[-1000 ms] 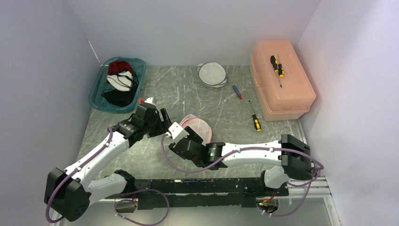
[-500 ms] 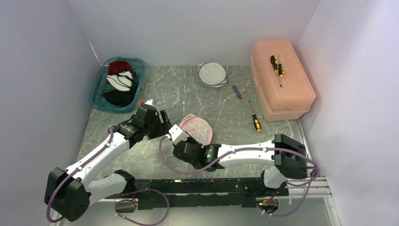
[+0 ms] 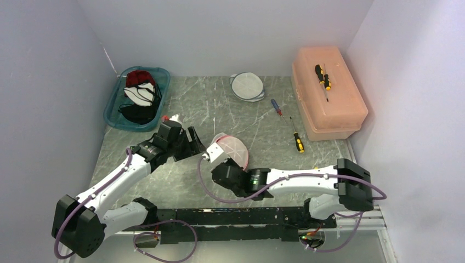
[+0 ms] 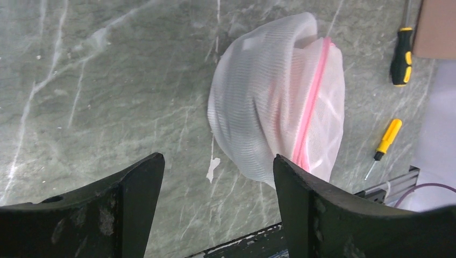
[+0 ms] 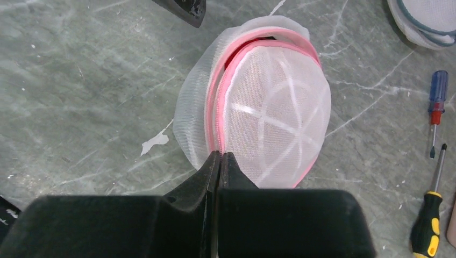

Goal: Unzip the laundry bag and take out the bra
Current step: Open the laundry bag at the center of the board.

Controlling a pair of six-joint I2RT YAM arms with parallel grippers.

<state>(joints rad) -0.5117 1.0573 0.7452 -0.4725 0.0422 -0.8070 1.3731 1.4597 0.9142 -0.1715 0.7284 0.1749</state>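
While right pincer [image 5: 219, 157] is clenched at the pink zipper [image 5: 214, 115] of the laundry bag [image 5: 274, 107] just ahead, left pincer [image 4: 218, 161] released, unzipping looks well underway; bra not out.

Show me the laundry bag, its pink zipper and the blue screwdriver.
laundry bag [image 5: 274, 129], right wrist view, mesh dome
pink zipper [image 4: 311, 102], left wrist view, mid strip
blue screwdriver [image 5: 439, 86], right wrist view, handle

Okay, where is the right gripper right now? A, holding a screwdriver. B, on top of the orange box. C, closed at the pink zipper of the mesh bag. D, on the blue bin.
C: the right gripper is shut with its tips at the near end of the pink zipper on the mesh bag.
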